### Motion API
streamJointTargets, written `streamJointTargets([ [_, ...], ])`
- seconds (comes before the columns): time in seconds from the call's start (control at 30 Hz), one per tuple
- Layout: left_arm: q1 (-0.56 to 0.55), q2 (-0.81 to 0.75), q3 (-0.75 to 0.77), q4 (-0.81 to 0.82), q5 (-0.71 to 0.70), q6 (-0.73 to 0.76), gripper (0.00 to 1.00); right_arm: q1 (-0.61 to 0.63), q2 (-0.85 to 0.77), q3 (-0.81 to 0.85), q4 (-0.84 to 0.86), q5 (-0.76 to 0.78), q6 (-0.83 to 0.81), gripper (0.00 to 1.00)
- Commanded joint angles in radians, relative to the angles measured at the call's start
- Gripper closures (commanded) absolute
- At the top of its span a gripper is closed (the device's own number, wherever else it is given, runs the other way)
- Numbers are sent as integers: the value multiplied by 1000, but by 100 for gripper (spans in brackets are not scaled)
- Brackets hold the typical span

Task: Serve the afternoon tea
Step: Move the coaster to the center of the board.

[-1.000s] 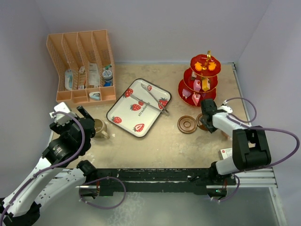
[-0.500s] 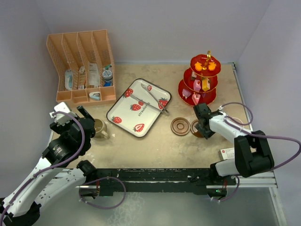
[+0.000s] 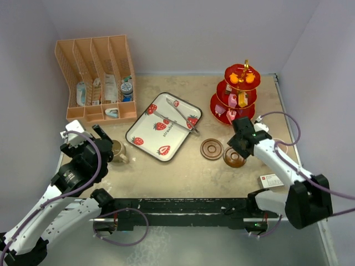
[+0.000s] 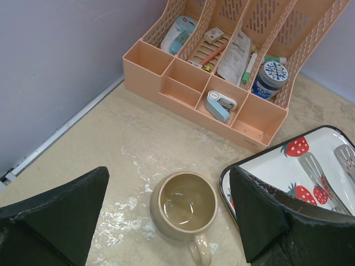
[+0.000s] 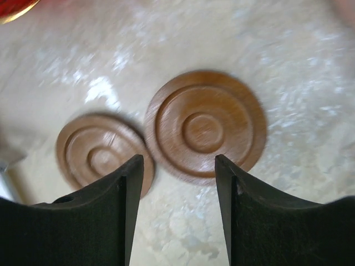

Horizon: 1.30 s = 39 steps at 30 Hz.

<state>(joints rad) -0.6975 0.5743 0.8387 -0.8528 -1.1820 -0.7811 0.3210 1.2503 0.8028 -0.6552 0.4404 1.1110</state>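
Observation:
A tan mug stands upright on the table with its handle toward me. My left gripper is held high to the left of it, open wide, with the mug not between its fingers. In the top view the mug sits just right of that gripper. Two brown saucers lie flat side by side, just past my right gripper, which is open with nothing between its fingers. From above, the saucers lie in front of the red three-tier stand, which holds small cakes, and the right gripper hangs over the right one.
A strawberry-print tray with metal tongs lies mid-table, its corner close to the mug. The peach rack of stationery fills the back left. A small white box lies near the front right edge.
The right arm swung left and the two saucers shifted left and slightly forward; its gripper now sits back over the right saucer. The left arm and the mug have not moved.

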Motion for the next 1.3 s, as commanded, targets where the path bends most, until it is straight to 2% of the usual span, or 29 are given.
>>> streamJointTargets([
  [0.0, 4, 8, 2, 30, -5, 20, 13, 16, -157, -122, 159, -306, -155, 43],
  [0.1, 5, 10, 2, 33, -5, 22, 13, 22, -240, -225, 228, -482, -164, 43],
  [0.3, 5, 22, 0, 38, 2, 28, 13, 24, -152, -233, 243, -487, -211, 43],
  [0.47, 4, 31, 2, 36, 4, 29, 13, 23, -16, -178, 168, -335, -117, 44],
  [0.53, 5, 31, 1, 34, 5, 29, 13, 22, 9, -165, 152, -246, -64, 44],
  [0.73, 3, 53, -4, 47, 24, 40, 13, -33, 75, -138, 133, -114, -11, 43],
  [0.97, 3, 76, -1, 45, 28, 41, 13, -82, 5, -60, 61, -16, -73, 42],
  [1.07, 4, 82, -10, 59, 41, 53, 13, -79, -77, -31, 179, -107, -247, 42],
  [1.17, 3, 105, -13, 72, 57, 64, 13, -49, -181, -48, 346, -410, -408, 39],
  [1.27, 6, 147, -6, 75, 67, 64, 13, 118, -252, -25, 452, -506, -425, 33],
])
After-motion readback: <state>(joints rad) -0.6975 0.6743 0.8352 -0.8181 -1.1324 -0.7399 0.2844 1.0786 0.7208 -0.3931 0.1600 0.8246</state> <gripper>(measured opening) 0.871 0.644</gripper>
